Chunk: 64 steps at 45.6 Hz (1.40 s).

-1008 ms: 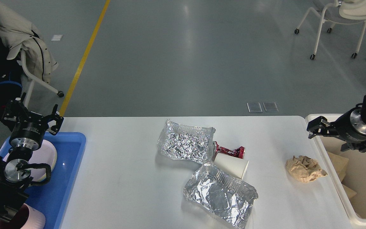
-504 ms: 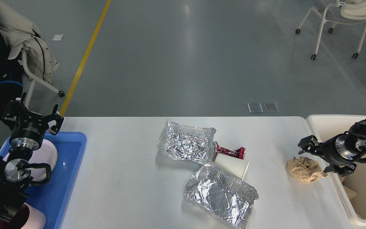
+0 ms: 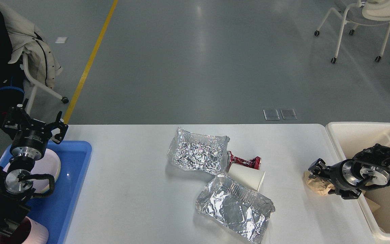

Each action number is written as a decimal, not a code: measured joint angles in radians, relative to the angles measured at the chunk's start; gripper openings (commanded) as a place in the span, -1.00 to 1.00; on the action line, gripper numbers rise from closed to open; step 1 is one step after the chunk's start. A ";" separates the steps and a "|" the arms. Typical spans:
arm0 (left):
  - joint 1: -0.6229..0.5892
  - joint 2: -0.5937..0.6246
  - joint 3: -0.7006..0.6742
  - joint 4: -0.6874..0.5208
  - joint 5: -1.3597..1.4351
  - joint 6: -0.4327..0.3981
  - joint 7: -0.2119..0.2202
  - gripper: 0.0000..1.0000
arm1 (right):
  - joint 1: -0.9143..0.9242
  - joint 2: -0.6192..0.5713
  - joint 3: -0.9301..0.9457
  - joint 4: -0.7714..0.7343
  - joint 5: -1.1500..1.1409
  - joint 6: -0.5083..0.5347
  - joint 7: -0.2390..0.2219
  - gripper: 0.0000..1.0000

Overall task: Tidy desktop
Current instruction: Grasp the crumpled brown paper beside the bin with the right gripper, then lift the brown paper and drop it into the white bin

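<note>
The white desktop (image 3: 130,176) holds two crumpled foil trays, one at the back (image 3: 198,154) and one at the front (image 3: 234,208). Between them lie a white paper cup (image 3: 247,176) on its side and a red crushed can (image 3: 245,162). A crumpled brown paper ball (image 3: 313,184) lies near the right edge. My right gripper (image 3: 327,181) is low over it, open, with its fingers on either side of the ball. My left gripper (image 3: 36,122) is open and empty above the far corner of the blue tray (image 3: 76,189).
The blue tray at the left holds a pale pink plate (image 3: 49,164) and a pink cup (image 3: 32,234). A cream bin (image 3: 361,134) with brown paper inside stands off the right edge. Chairs stand on the floor at the far left (image 3: 32,67) and far right (image 3: 361,20).
My right gripper has come down and to the left, from above the bin to around the brown paper ball. The left arm has not moved.
</note>
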 measured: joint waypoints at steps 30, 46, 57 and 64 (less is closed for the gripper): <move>0.000 0.000 0.000 0.000 0.000 0.000 0.000 0.95 | 0.197 -0.072 -0.073 0.119 -0.007 -0.005 -0.021 -1.00; 0.000 0.000 -0.001 0.000 0.000 0.000 0.000 0.95 | 0.797 -0.003 -0.361 0.459 0.001 0.176 -0.019 -1.00; 0.000 0.000 -0.001 0.000 0.000 0.000 0.000 0.95 | 1.055 0.148 -0.391 0.649 0.004 0.316 -0.012 -1.00; 0.000 0.000 -0.001 0.000 0.000 0.000 0.000 0.95 | 1.134 0.205 -0.391 0.711 0.005 0.336 -0.011 -1.00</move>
